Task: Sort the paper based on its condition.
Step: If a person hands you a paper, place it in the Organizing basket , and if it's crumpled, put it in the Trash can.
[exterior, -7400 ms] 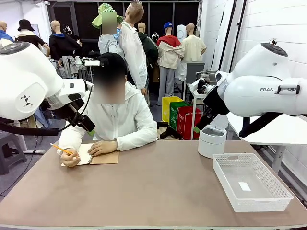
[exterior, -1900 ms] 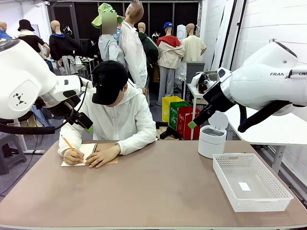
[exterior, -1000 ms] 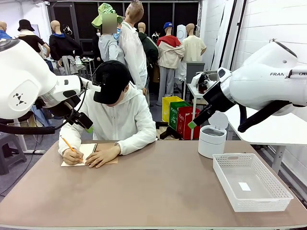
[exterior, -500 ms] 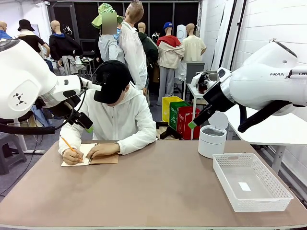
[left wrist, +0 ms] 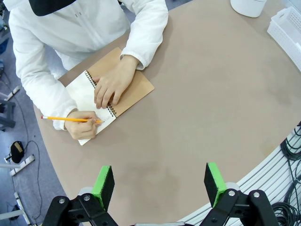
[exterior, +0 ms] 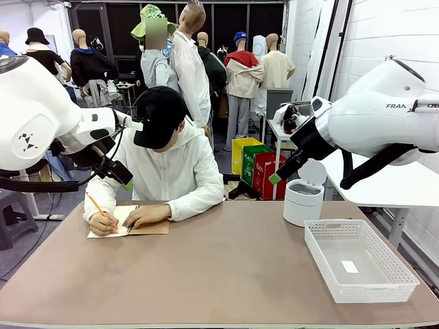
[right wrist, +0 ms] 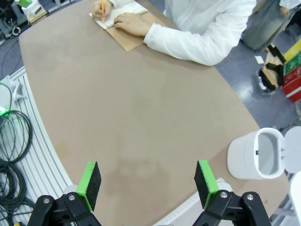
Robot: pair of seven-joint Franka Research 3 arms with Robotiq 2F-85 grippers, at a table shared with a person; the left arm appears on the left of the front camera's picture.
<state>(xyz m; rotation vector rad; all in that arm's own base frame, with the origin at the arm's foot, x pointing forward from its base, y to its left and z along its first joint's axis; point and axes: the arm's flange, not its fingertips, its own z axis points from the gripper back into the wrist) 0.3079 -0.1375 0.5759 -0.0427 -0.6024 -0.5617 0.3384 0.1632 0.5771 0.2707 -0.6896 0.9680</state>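
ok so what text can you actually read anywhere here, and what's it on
"FRAN": on the right arm's white casing, cut off after those letters.
White print on the coloured bins behind the person: partly readable, "PLAS…" on the green one and "GLAS…" on the red one.
Notebook page and the small label in the basket: nothing legible.

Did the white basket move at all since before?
No. The white mesh basket sits where it was, still just in front of the white bin near the right end of the table.
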